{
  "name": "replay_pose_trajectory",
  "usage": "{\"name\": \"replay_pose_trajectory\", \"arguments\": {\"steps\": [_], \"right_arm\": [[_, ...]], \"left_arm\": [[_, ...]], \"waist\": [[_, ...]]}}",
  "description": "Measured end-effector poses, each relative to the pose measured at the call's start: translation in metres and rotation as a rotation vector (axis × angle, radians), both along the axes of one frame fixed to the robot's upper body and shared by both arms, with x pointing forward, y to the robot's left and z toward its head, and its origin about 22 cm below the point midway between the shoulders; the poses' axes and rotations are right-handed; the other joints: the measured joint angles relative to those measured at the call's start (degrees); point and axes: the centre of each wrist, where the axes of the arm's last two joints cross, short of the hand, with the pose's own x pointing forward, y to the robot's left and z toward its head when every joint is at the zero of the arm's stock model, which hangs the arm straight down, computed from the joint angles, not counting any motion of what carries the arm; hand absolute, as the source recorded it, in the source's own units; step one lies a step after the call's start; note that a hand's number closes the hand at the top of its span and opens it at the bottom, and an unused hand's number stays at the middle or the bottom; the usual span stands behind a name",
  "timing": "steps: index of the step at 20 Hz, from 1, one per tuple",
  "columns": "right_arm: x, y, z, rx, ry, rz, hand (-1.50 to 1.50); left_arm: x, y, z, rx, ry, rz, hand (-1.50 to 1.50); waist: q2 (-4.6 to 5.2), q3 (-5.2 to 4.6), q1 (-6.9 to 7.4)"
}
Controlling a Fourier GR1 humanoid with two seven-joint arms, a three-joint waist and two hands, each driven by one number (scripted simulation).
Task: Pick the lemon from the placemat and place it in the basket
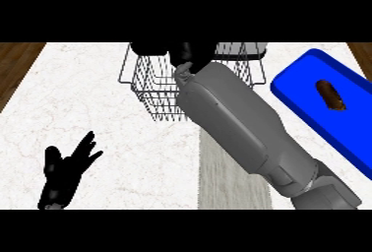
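A wire basket (149, 83) stands at the back middle of the white marble counter. My right forearm (240, 128) runs from the lower right up to the basket. My right hand (181, 51) is over the basket's rim, partly cut off by the view's top edge, and its grip is hidden. No lemon shows anywhere. A grey textured placemat (225, 182) lies under the forearm. My left hand (65, 170) rests open at the lower left, fingers up.
A thick blue board (305, 78) lies at the right with a brown oblong item (330, 95) on it. Wooden floor (18, 59) shows past the counter's left edge.
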Motion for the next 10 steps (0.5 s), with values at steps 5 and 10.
{"name": "replay_pose_trajectory", "arguments": {"steps": [5, 10], "right_arm": [[0.016, -0.010, -0.024, -0.053, 0.049, -0.097, 1.50], [0.022, -0.016, -0.040, -0.137, 0.086, -0.128, -1.50]], "left_arm": [[-0.003, 0.004, -0.001, 0.000, 0.010, 0.018, 0.00], [-0.004, 0.013, 0.000, -0.005, 0.024, 0.029, 0.00]], "waist": [[-0.19, 0.04, -0.93], [-0.37, 0.07, -1.73]]}}
